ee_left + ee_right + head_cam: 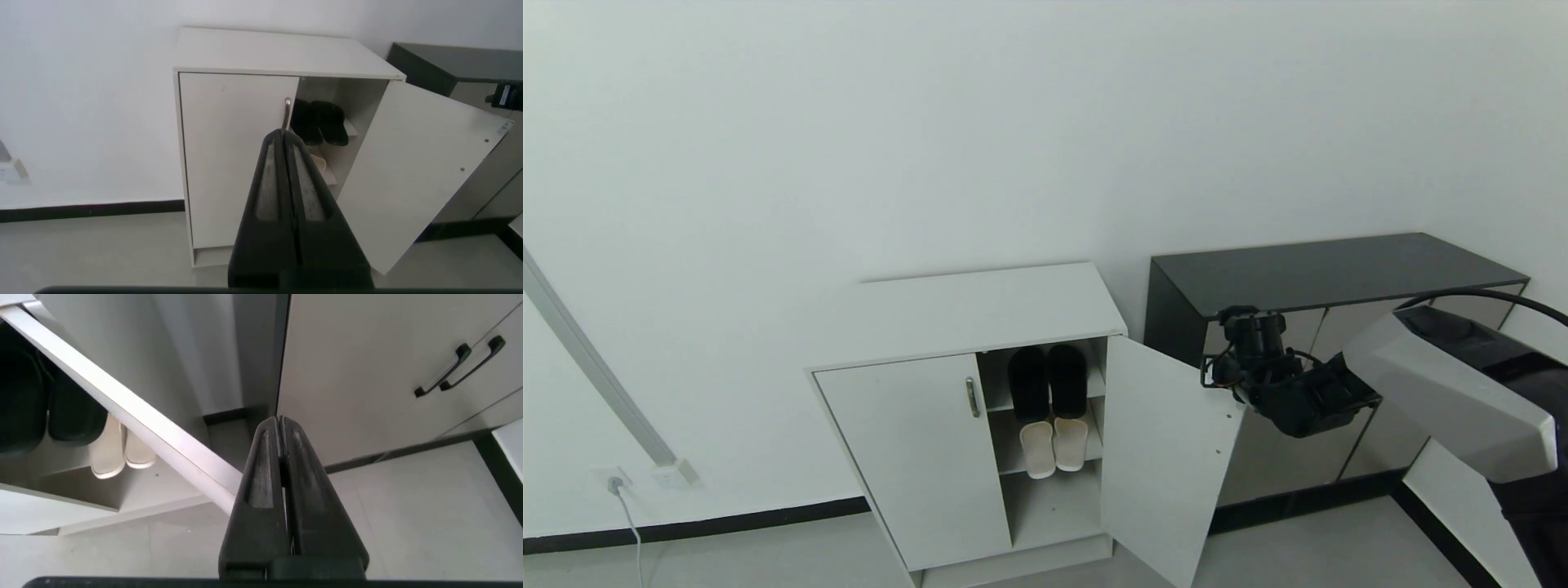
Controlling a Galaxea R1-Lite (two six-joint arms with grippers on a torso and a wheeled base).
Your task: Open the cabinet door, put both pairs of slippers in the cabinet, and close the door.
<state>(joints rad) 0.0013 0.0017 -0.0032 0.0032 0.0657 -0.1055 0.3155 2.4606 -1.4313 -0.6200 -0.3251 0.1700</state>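
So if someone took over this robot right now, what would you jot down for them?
Left gripper: shut, empty, held back from the white cabinet, facing it.
Right gripper: shut, empty, by the outer edge of the open right door.
Things: black slippers on the top shelf, cream slippers on the middle shelf; left door shut.
Done: door opened, both pairs inside.
Left: swing the right door closed.

White cabinet door (1168, 457): lower corner cut off at head view's bottom edge.
Cream slippers (321, 166): in plain sight in head view.
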